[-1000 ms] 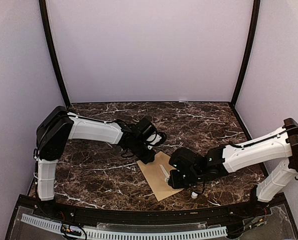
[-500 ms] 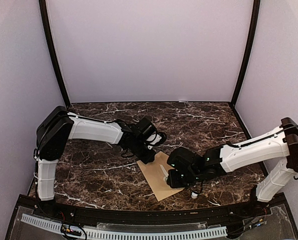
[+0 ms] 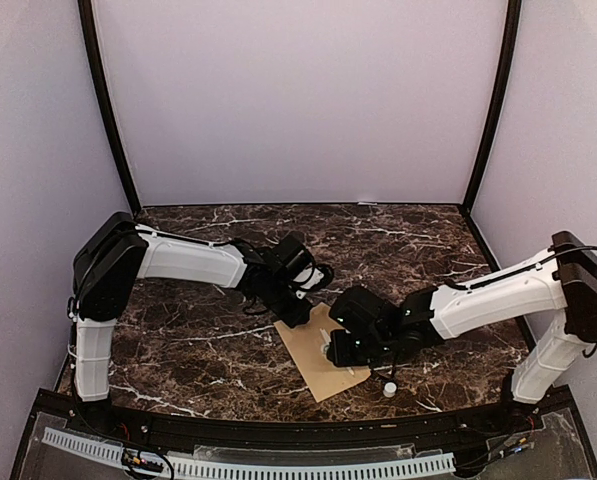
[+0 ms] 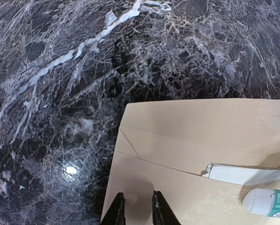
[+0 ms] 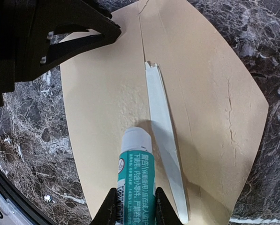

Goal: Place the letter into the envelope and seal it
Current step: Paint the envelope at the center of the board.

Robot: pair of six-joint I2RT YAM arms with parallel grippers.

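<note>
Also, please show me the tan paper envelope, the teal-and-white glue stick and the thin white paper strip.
Tan paper envelope (image 5: 215,93), right wrist view, bare tan surface.
Teal-and-white glue stick (image 5: 135,180), right wrist view, teal printed label.
Thin white paper strip (image 5: 162,117), right wrist view, strip's middle.

— What does everything sit on?
— A dark brown marbled worktop (image 3: 428,240) with white veins running through it.
— Anything loose?
— A small white round piece (image 3: 389,389), perhaps a cap, lies alone right of centre near the bottom of the top view.
— And the tube?
— A glue stick (image 5: 136,173) with a teal printed label. Its white tip points up the frame in the right wrist view.
— Surroundings?
— Pale lilac walls (image 3: 298,100), black corner posts (image 3: 103,110), and a white slotted strip (image 3: 248,466) along the bottom edge.
</note>
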